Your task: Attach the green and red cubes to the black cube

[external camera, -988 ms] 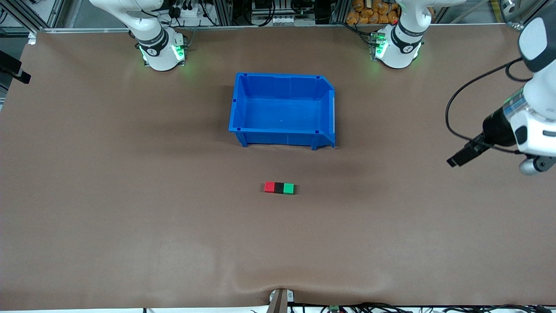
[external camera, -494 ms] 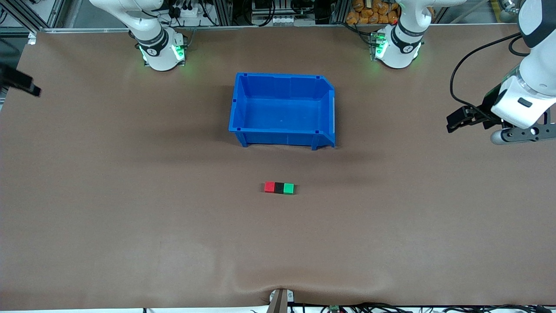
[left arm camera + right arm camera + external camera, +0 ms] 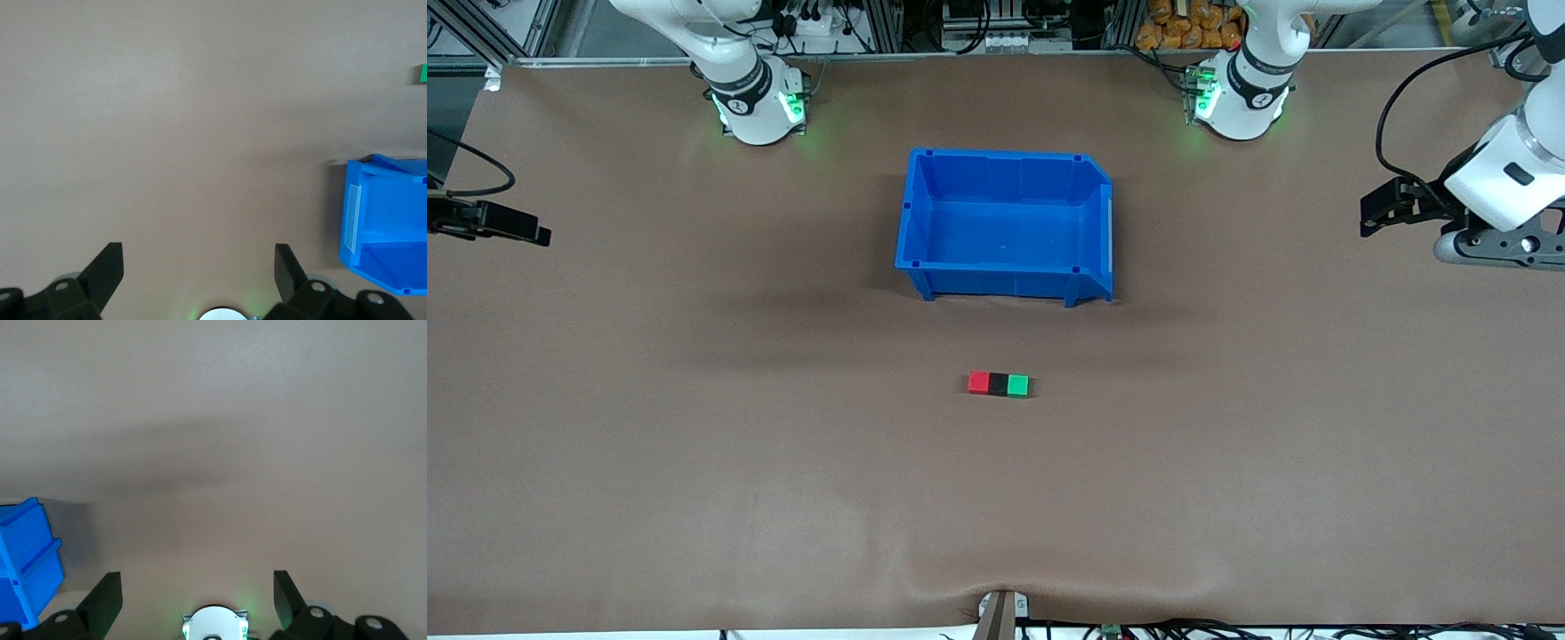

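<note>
Black pincer fingers stand wide apart with nothing between them on both arms. From its own wrist camera the left pincer (image 3: 199, 267) hangs over bare brown desk (image 3: 694, 444) at the left arm's end, with a corner of the blue bin (image 3: 387, 227) and a sliver of the green cube (image 3: 421, 73) showing at the frame's edge. The right pincer (image 3: 197, 590) hangs just as wide over bare desk at the right arm's end, well apart from everything.

Out from them, the blue bin (image 3: 1005, 222) sits in the middle of the desk, nothing in it. Nearer the front camera than the bin lies the work itself: red cube (image 3: 978, 382), black cube (image 3: 998, 384) and green cube (image 3: 1018, 385) in one straight row, touching, black in the middle.

To my eye the job looks finished: both coloured cubes sit against the black one, and neither arm is anywhere near them. I cannot tell whether the joints truly hold
</note>
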You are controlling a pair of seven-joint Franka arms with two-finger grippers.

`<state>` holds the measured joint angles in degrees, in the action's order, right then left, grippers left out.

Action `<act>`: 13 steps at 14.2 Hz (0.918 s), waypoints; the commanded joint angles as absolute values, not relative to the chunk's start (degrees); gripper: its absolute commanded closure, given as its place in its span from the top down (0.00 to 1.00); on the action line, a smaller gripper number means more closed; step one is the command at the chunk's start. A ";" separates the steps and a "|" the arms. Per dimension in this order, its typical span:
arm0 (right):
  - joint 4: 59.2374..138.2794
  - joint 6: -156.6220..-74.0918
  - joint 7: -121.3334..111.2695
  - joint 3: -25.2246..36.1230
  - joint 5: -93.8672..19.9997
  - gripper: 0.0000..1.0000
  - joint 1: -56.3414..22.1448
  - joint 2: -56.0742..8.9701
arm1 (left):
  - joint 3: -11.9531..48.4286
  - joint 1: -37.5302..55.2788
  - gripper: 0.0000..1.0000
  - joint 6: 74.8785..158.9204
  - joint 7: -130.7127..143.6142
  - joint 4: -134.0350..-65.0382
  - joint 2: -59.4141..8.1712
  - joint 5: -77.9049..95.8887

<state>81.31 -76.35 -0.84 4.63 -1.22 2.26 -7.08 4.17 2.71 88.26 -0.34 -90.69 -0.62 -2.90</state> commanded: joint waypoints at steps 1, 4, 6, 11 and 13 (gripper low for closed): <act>94.15 -85.82 -1.05 4.75 -1.05 1.00 1.76 1.72 | 4.04 2.72 1.00 86.49 -0.36 -90.26 -0.35 -3.08; 107.12 -96.49 -1.05 4.75 -1.05 1.00 1.67 9.74 | 4.57 2.73 1.00 86.84 -0.26 -90.70 -0.53 -2.90; 107.23 -96.77 -1.05 4.75 -1.05 1.00 1.67 9.84 | 4.57 2.72 1.00 87.01 -0.53 -90.44 -0.35 -2.81; 107.23 -96.50 -1.05 4.75 -1.05 1.00 1.41 9.84 | 4.13 2.64 1.00 87.54 -0.70 -90.26 -0.26 -2.81; 107.23 -96.42 -1.05 4.75 -1.05 1.00 1.41 9.76 | 4.04 2.64 1.00 87.63 -0.79 -90.18 -0.35 -2.81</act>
<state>105.75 -95.81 -0.84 4.61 -1.22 1.82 8.26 4.21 2.72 87.64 -0.26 -90.43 -0.88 -2.90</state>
